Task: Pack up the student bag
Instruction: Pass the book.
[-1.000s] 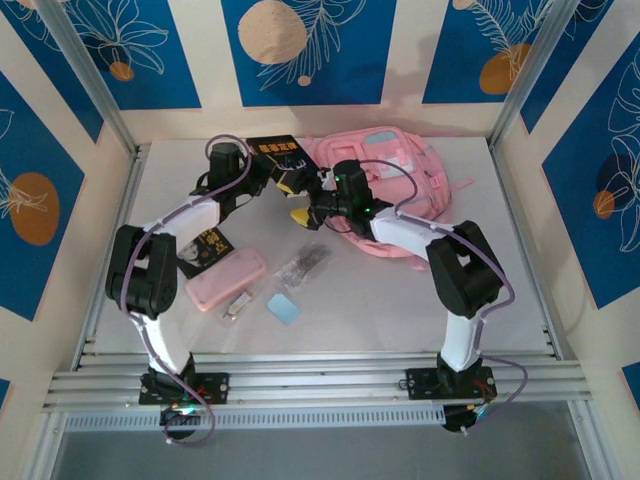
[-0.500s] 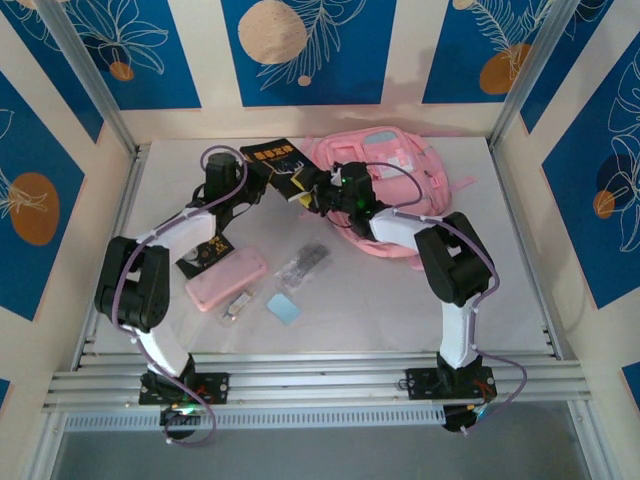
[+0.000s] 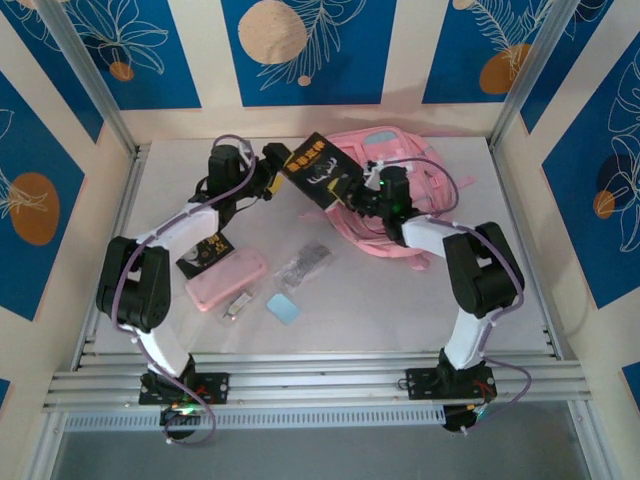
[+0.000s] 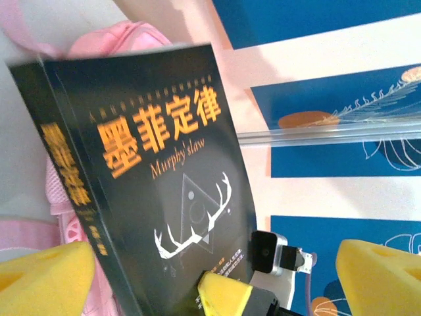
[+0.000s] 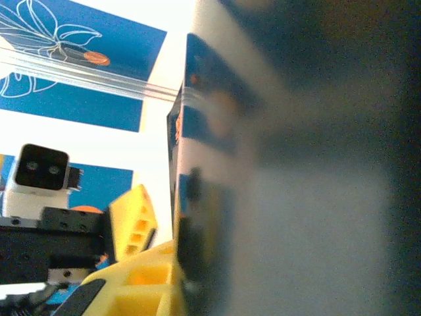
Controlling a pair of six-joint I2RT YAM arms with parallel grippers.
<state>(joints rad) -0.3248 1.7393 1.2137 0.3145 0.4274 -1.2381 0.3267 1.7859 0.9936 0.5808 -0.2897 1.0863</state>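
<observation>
Nearest the arm bases, a small pale-blue card (image 3: pixel 284 308) is lying flat on the grey table (image 3: pixel 400 300), with a flat pink pencil case (image 3: pixel 226 279) lying just to its left and slightly farther back. A clear packet of dark bits (image 3: pixel 303 264) is resting just right of the case. A thin black booklet (image 3: pixel 203 250) is lying partly under the left forearm. Farther in, the two arms are reaching toward each other at mid-table. The right gripper (image 3: pixel 352 196) is clamping the lower corner of a black book (image 3: pixel 318 172) and holding it tilted off the table. In the left wrist view, one of its yellow pads (image 4: pixel 222 295) is pressing the book's bottom edge. The cover is showing orange characters, the words "Murphy's law" and a white antler drawing. The left gripper (image 3: pixel 273 160) is sitting at the book's left edge with its jaws spread wide. Its yellow foam fingers (image 4: pixel 39 276) are standing well apart on either side of the book and not pinching it. Beyond the book, the student bag (image 3: pixel 405 165) is lying on the far right part of the table. Its left end is sitting just behind and beneath the raised book. Its pale blue patch is facing up, and pink fabric is showing past the book's spine in the left wrist view. Blue-and-cream patterned panels are closing off the back.
</observation>
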